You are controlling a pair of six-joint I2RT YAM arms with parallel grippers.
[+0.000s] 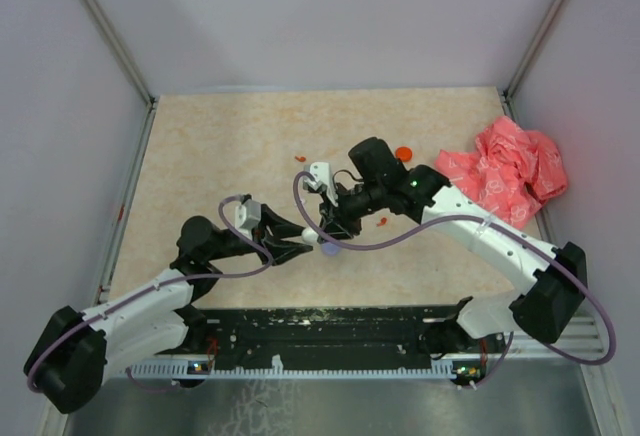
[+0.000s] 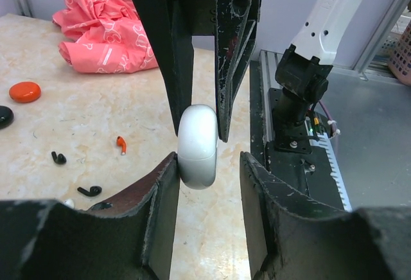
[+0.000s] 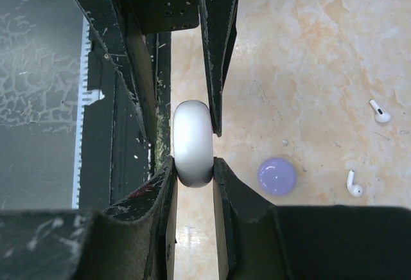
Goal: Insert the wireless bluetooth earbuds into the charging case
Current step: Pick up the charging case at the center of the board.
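Right gripper (image 3: 192,164) clamped on case (image 3: 192,135), edge-on. Left gripper (image 2: 209,159) part open: one finger touching case, other clear. Case looks shut, nothing inserted. Earbuds (image 2: 121,144) loose on table (image 2: 77,119), well apart from it. All insertion left.

The charging case (image 3: 192,142) looks like smooth, glossy white plastic; the fingers (image 3: 148,228) of the right gripper (image 3: 192,167) are matt black, scuffed; the table (image 1: 220,146) is matt, marbled beige; the bag (image 1: 505,171) is crinkled, shiny plastic.
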